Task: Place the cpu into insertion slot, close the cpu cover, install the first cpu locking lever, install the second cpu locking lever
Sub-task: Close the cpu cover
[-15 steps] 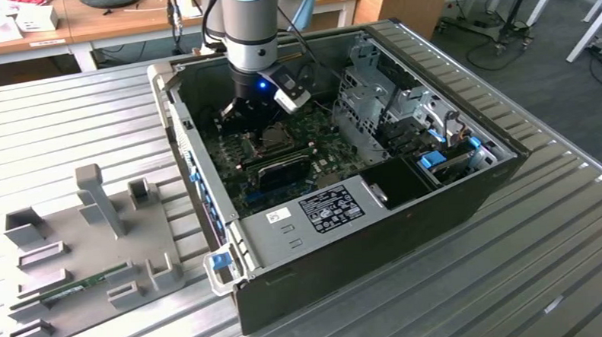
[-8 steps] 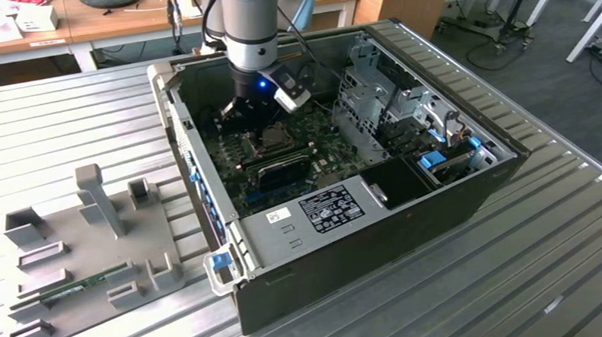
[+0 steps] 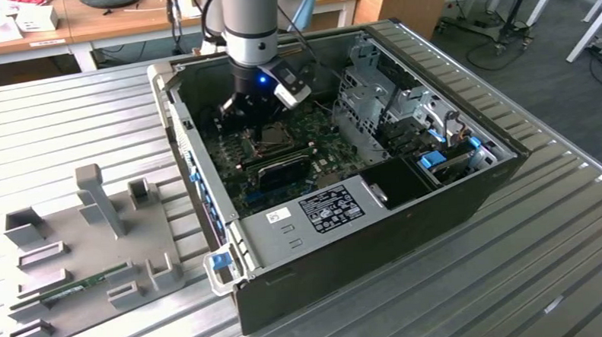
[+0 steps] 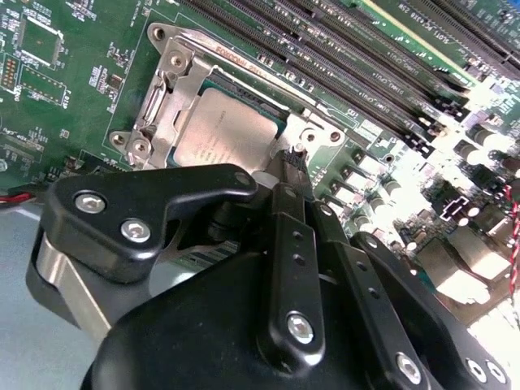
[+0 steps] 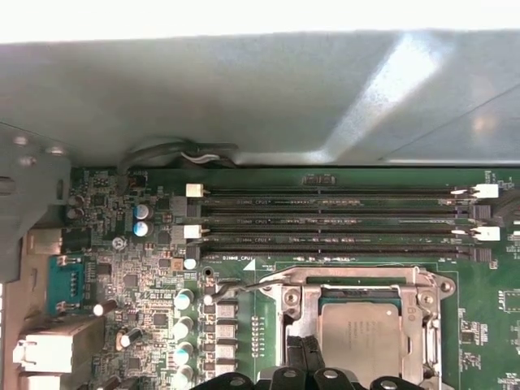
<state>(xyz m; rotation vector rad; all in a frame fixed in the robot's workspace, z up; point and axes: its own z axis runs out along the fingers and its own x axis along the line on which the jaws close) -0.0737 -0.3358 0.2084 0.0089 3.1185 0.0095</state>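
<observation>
The cpu [image 5: 361, 329] lies flat in the insertion slot [image 3: 271, 135] on the green board, its silvery-tan face [image 4: 223, 134] up. The cpu cover [image 5: 357, 280], a silvery frame [image 4: 171, 89], lies down around the chip. A thin wire locking lever [image 5: 244, 286] runs beside one corner of the socket. My gripper [image 5: 305, 353] hangs inside the computer case [image 3: 315, 236], its black fingers together. Its tip [image 4: 292, 158] sits at the socket's edge beside the chip, with nothing visible between the fingers. In the exterior view the gripper [image 3: 246, 114] is just above the socket.
Long black memory slots [image 5: 333, 219] run along one side of the socket, and the grey case wall [image 5: 244, 97] stands beyond them. A metal drive cage [image 3: 379, 96] fills the case's far side. A grey fixture plate [image 3: 81, 254] with a memory stick [image 3: 78, 289] lies on the slatted table.
</observation>
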